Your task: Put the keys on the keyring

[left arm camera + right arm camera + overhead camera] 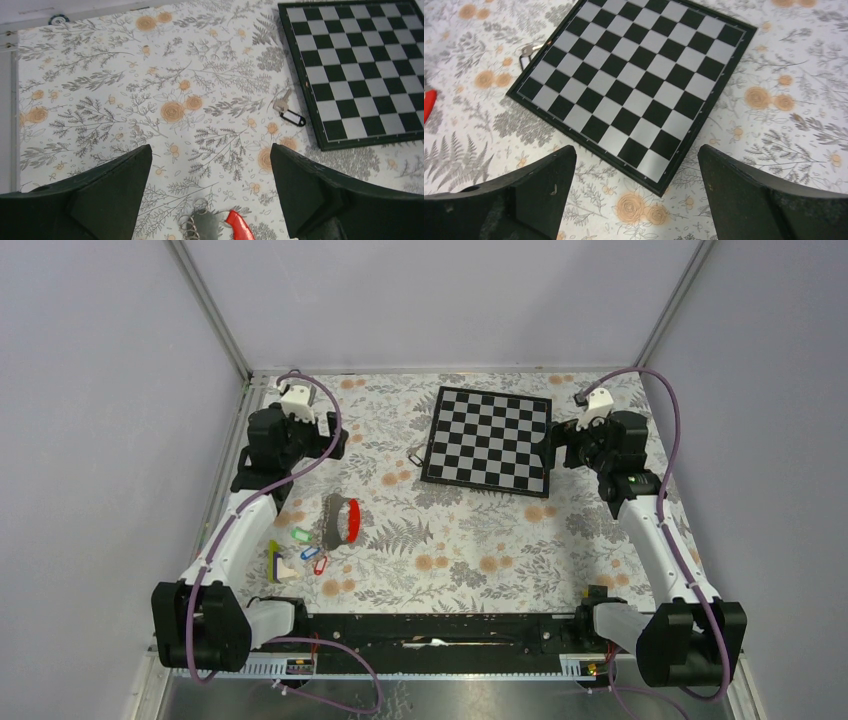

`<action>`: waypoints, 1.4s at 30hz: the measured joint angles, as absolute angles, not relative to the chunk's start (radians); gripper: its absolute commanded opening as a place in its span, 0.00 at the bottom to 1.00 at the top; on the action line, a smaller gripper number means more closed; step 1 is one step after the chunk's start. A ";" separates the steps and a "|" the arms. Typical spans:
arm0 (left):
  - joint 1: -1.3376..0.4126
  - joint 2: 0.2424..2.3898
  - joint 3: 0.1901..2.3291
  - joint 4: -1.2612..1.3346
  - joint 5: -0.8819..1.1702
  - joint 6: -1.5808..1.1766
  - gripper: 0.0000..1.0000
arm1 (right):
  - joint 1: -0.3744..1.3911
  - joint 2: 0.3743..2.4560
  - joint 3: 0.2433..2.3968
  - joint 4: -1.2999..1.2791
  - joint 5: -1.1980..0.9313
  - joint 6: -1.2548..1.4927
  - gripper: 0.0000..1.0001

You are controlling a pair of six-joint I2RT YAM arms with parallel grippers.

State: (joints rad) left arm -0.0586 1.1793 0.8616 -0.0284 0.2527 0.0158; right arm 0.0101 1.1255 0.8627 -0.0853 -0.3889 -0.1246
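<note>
Keys (pixel 309 552), three: green-tagged key (pixel 300 534), blue-tagged key (pixel 309 553), red-tagged key (pixel 321 565), loose in a short diagonal row, behind the left gripper (pixel 210 152) toward its base, just beyond the one keyring (pixel 340 521); each key's long axis too small to read. Left gripper, the nearer: jaws fully spread, empty. Right gripper (pixel 634 152): likewise spread, empty, above the one chessboard (pixel 634 85), well apart from the keys. Also one black-tagged key (pixel 289 113), one yellow-and-white block (pixel 281 566).

The left gripper (pixel 210 150) hangs wide open above the floral table (pixel 100 100). A black-tagged key (pixel 290 112) lies just left of the chessboard (pixel 360 65). Nearer lies a keyring (pixel 197 224) with a red piece (pixel 240 231).
</note>
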 measured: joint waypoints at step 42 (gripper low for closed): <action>-0.067 1.343 0.883 -0.192 0.228 0.112 0.99 | 0.687 2.329 1.911 -0.357 0.052 -0.387 0.96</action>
